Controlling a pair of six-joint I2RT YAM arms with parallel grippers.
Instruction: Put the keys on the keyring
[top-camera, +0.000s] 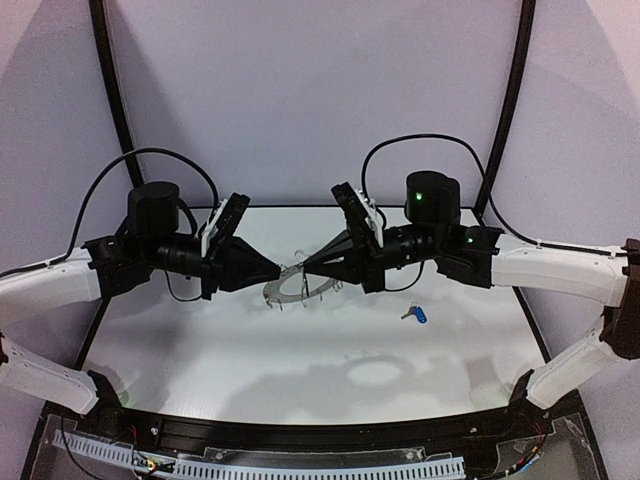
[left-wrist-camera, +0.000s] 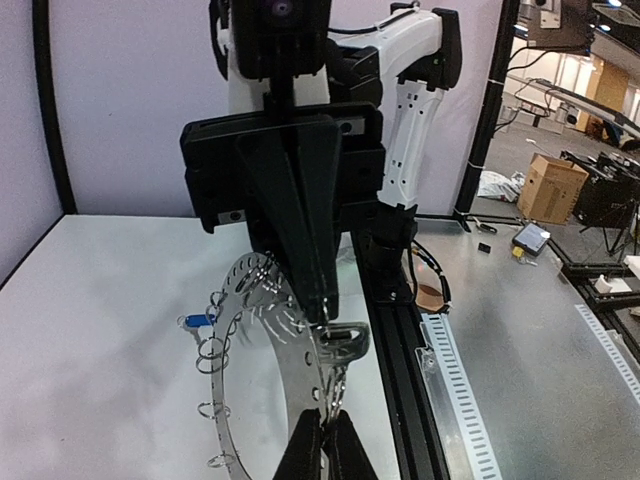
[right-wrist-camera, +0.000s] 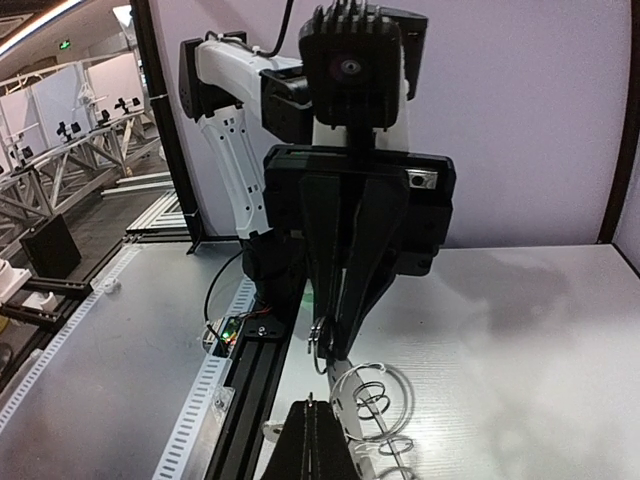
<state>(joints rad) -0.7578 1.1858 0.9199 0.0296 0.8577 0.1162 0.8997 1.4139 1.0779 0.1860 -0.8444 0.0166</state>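
The keyring (top-camera: 300, 285) hangs in the air between my two arms, above the white table (top-camera: 200, 350). My left gripper (left-wrist-camera: 326, 414) is shut on one of the wire clips at the rim of the ring's grey plate (left-wrist-camera: 299, 349). My right gripper (left-wrist-camera: 322, 305) comes in from the opposite side, shut on a silver key with a dark oblong (left-wrist-camera: 345, 340) held right at that clip. In the right wrist view its shut tip (right-wrist-camera: 311, 403) sits beside the ring (right-wrist-camera: 341, 396), which shows edge-on. The blue-tagged key (top-camera: 416, 314) lies alone on the table.
A black rail (left-wrist-camera: 400, 350) and a slotted cable duct (left-wrist-camera: 455, 390) run along the table's near edge. Black frame posts (top-camera: 110, 90) rise at both back corners. A cardboard box (left-wrist-camera: 550, 185) sits on the floor beyond the table.
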